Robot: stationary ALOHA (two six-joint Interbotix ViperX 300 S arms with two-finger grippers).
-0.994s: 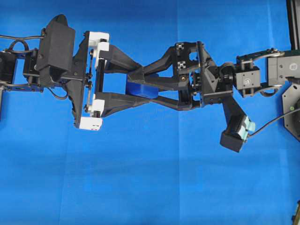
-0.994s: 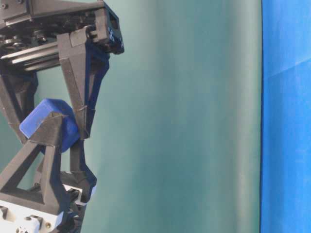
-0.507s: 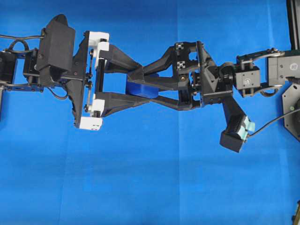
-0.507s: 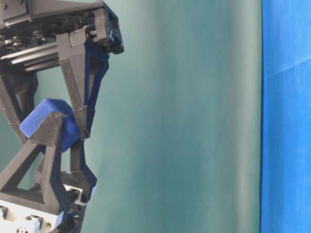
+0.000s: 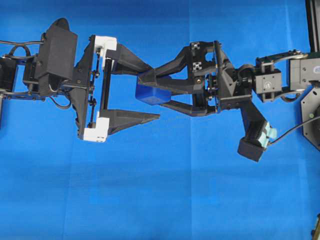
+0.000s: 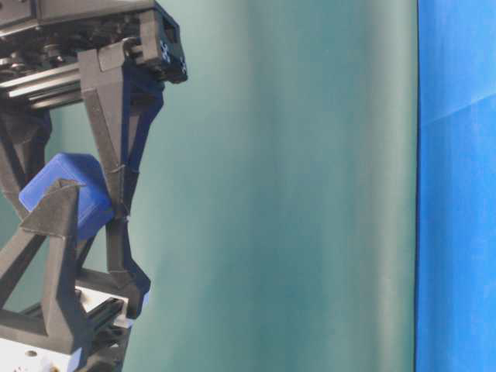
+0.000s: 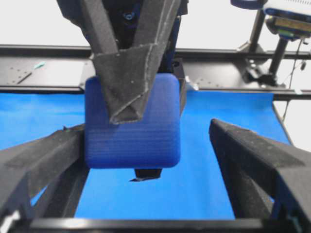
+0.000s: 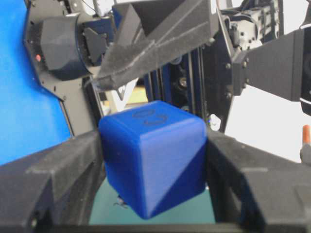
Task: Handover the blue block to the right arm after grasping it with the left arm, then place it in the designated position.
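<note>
Held in mid-air above the blue cloth [image 5: 160,200], the blue block [image 5: 150,94] sits clamped between the right gripper [image 5: 150,92] fingers, while the left gripper [image 5: 150,92] stands spread wide (one finger beside the block, the other apart), so the block's weight rests with the right arm.

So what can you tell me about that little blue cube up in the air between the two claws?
The blue block is a small dark navy cube with rounded edges, plastic-looking, with a faint circular mark on its top face. It hangs above the blue cloth, clamped on two sides by the right gripper. The left gripper is spread wide around it.
</note>
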